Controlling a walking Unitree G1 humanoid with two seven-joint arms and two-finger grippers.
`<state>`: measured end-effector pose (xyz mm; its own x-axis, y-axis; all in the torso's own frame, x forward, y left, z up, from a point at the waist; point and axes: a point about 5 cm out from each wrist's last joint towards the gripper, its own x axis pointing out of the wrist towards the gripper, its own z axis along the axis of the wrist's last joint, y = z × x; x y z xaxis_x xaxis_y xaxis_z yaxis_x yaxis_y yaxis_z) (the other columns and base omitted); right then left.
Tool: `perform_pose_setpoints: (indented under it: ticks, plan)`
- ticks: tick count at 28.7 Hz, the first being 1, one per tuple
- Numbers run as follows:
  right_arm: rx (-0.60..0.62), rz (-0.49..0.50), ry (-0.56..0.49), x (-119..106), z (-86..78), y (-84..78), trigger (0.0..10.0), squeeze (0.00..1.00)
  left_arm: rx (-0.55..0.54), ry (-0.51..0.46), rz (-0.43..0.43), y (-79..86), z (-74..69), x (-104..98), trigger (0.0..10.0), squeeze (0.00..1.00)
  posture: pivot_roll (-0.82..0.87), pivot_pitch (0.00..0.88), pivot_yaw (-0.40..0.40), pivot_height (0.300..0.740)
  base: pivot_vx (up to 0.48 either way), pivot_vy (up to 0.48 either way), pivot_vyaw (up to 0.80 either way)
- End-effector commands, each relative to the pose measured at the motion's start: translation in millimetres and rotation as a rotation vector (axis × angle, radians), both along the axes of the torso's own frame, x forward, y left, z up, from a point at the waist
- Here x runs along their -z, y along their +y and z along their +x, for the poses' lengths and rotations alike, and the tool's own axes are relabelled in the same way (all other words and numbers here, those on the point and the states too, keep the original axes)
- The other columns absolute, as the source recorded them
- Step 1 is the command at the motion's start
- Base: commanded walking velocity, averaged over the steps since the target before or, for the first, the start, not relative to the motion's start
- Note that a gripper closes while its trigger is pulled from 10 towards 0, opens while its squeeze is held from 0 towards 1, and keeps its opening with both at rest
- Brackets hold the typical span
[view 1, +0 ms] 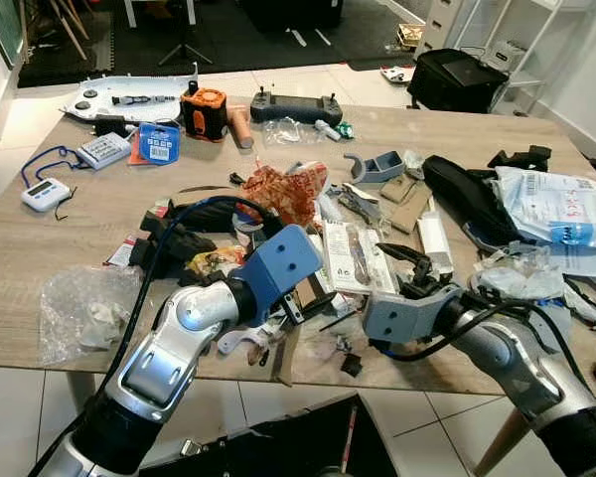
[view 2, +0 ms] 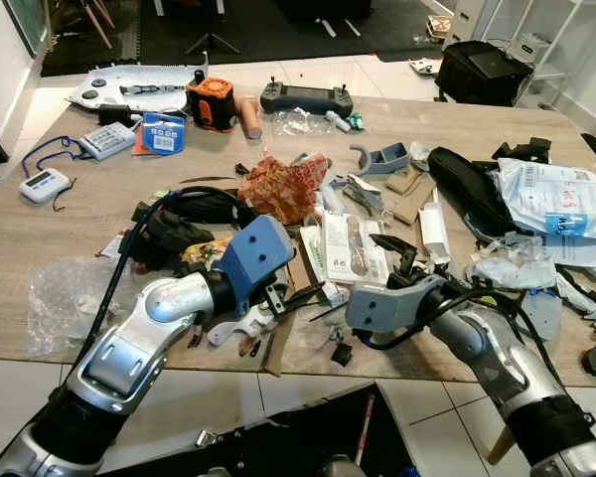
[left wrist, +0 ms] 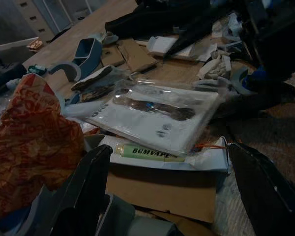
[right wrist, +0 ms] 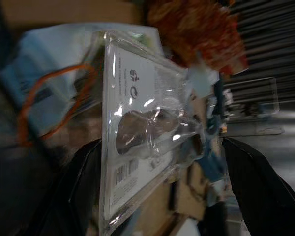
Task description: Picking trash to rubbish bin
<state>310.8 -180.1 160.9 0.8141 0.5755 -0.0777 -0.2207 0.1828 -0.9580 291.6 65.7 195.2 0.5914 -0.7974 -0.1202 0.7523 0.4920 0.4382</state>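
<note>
- The clear blister pack (right wrist: 137, 132) is seen lying flat on the cluttered table (view 1: 40, 248), just ahead of the right gripper (view 1: 402, 263).
- Its long axis is aligned between the spread, empty fingers (right wrist: 255, 187).
- The left gripper (left wrist: 172, 196) is also held open, slightly farther off.

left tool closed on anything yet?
No. In the left wrist view, the left tool has its fingers spread wide, empty, above the clear blister pack.

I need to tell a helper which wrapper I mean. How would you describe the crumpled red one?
On the cluttered wooden table, look at the middle, just beyond the left gripper. The crumpled wrapper lies there, red-orange and patterned, unlike the clear packets beside it.
</note>
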Motion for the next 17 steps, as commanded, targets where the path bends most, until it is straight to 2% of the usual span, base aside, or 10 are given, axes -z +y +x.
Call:
perform_pose_setpoints:
  ticks: [1, 9, 17]
  plan:
    - [-0.02, -0.008, -0.026, 4.5, -1.3, 3.7, 10.0, 0.0, 0.017, 0.0, 0.006, -4.6, -2.3, 2.7, 10.0, 0.0, -0.01, 0.137, -0.037, 0.74, 0.0, 0.0, 0.0]
    - [-0.075, -0.041, -0.156, 14.3, -5.9, 18.6, 10.0, 0.0, 0.012, -0.004, 0.002, -4.2, -1.8, 1.5, 10.0, 0.0, -0.01, 0.138, -0.041, 0.74, 0.0, 0.0, 0.0]
    - [-0.088, -0.082, -0.114, 35.9, -8.2, 22.7, 10.0, 0.0, 0.015, 0.0, 0.004, -4.2, -1.9, 2.0, 10.0, 0.0, -0.01, 0.138, -0.041, 0.74, 0.0, 0.0, 0.0]
